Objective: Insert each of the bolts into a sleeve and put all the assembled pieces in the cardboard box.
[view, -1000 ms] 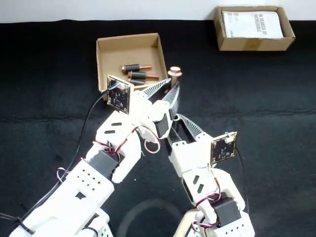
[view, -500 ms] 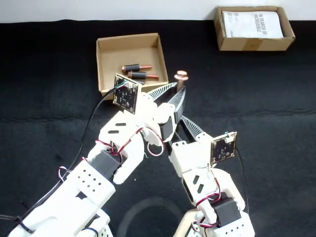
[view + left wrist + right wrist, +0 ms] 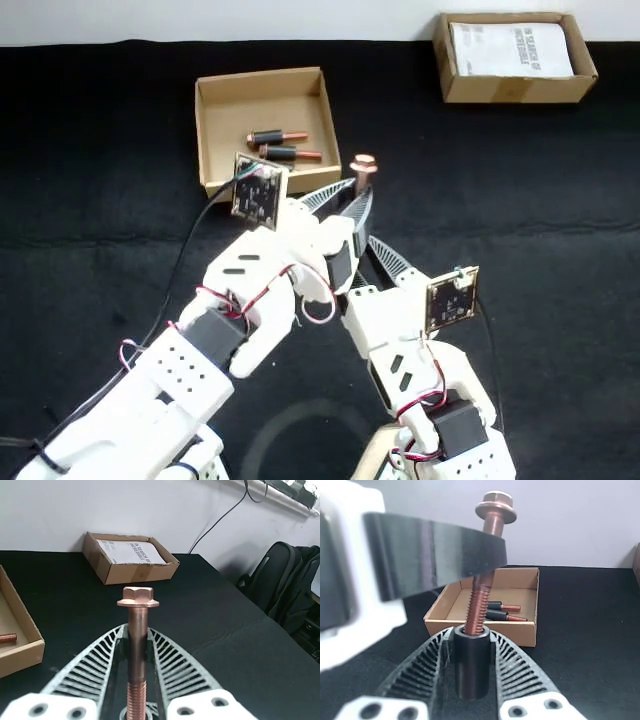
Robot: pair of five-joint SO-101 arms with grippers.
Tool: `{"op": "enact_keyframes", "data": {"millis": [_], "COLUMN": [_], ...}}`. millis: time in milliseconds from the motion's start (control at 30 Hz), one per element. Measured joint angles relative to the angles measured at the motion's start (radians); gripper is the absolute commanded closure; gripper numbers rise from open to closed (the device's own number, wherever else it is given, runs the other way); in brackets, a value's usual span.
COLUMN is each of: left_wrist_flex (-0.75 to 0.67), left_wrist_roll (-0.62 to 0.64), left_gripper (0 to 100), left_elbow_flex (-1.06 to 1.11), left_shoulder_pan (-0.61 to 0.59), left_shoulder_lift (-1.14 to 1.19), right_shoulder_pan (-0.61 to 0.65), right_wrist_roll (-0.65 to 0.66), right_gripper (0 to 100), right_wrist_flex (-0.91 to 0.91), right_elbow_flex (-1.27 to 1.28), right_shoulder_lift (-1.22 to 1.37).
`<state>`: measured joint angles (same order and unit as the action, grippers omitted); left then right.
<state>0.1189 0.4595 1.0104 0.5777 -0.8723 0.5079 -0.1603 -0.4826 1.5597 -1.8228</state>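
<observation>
- The left pincer is clamped on the shaft of a copper bolt, holding it upright with the hexagonal head on top.
- The right pincer is closed around a black sleeve, which also stands upright, directly under the bolt.
- The bolt's threaded end sits in the sleeve's open top; most of the thread and the head are outside it.
- In the high view, both pincers meet above the black worktop, just beside the near right corner of the open cardboard box.
- Three assembled pieces lie side by side in that box, the nearest one partly hidden behind the left arm, each a dark sleeve with copper thread sticking out.
- A second cardboard box holding a printed sheet stands at the far right of the worktop, well apart from the arms.
</observation>
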Motion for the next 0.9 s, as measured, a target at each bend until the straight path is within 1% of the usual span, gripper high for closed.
{"op": "enact_keyframes", "data": {"millis": [100, 333, 433, 500, 600, 667, 733, 900], "left_wrist_flex": [0.0, 0.003, 0.043, 0.075, 0.123, 0.163, 0.232, 0.436], "left_wrist_roll": [-0.008, -0.092, -0.121, -0.126, -0.127, -0.127, -0.127, -0.133], "left_gripper": [99, 99, 99, 95, 85, 78, 75, 75], "left_elbow_flex": [0.046, 0.12, 0.124, 0.124, 0.124, 0.118, 0.084, -0.043], "left_shoulder_pan": [0.0, 0.005, 0.006, 0.011, 0.014, 0.017, 0.018, 0.02], "left_shoulder_lift": [-0.028, -0.104, -0.117, -0.12, -0.121, -0.123, -0.123, -0.121], "right_shoulder_pan": [0.002, -0.002, -0.003, -0.006, -0.009, -0.011, -0.011, -0.009], "right_wrist_roll": [0.0, 0.0, 0.015, 0.028, 0.037, 0.037, 0.04, 0.04], "right_gripper": [99.1, 99.1, 99.1, 99.1, 99.1, 99.1, 99.1, 99.1], "right_wrist_flex": [0.0, -0.002, -0.002, -0.002, -0.002, -0.002, -0.002, -0.002], "right_elbow_flex": [0.0, 0.002, 0.002, 0.002, 0.002, 0.002, 0.002, 0.0], "right_shoulder_lift": [0.0, 0.0, 0.0, 0.002, 0.002, 0.002, 0.002, 0.0]}}
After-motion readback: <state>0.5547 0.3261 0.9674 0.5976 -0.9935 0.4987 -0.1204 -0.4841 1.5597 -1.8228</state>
